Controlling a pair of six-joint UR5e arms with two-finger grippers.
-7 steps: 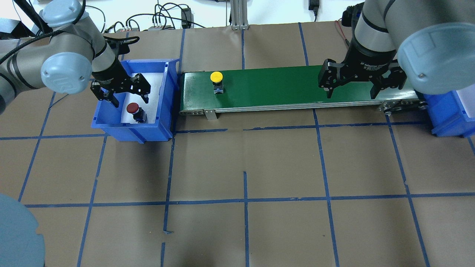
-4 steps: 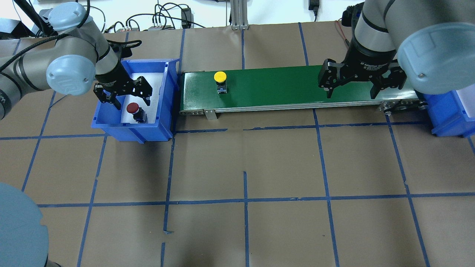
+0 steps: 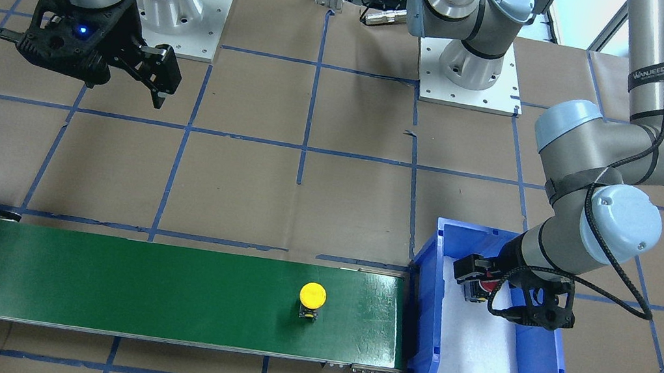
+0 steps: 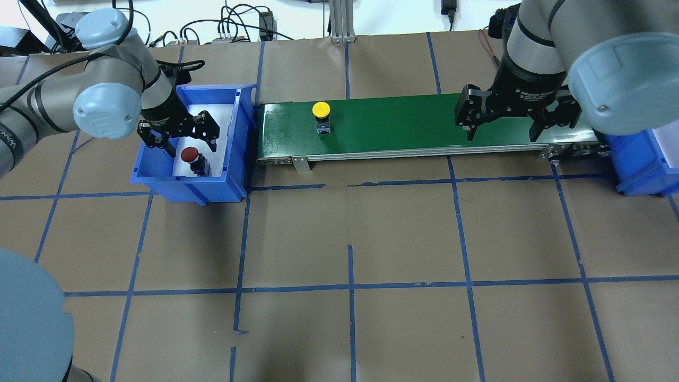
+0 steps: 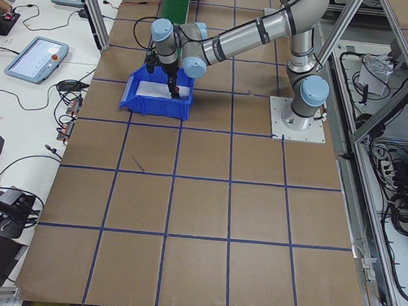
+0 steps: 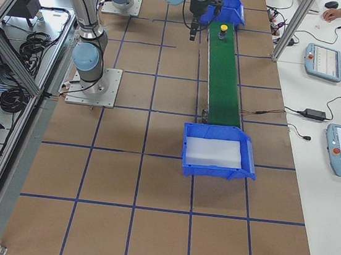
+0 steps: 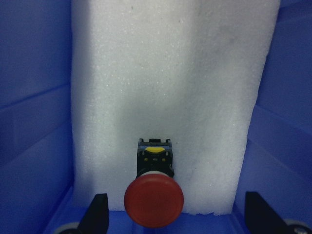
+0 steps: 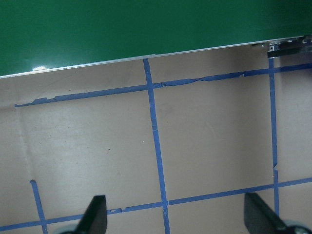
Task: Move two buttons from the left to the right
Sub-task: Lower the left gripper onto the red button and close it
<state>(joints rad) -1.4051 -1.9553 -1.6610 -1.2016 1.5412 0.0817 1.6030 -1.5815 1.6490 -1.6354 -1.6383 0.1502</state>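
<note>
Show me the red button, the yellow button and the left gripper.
red button [image 7: 153, 202]: left wrist view, on the cap.
yellow button [image 4: 321, 109]: overhead view, on the cap.
left gripper [image 4: 192, 151]: overhead view, midway between its fingertips.

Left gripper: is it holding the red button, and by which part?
Nothing is held. The left gripper is open, its fingers either side of the red button with clear gaps. The right gripper is open and empty too.
</note>
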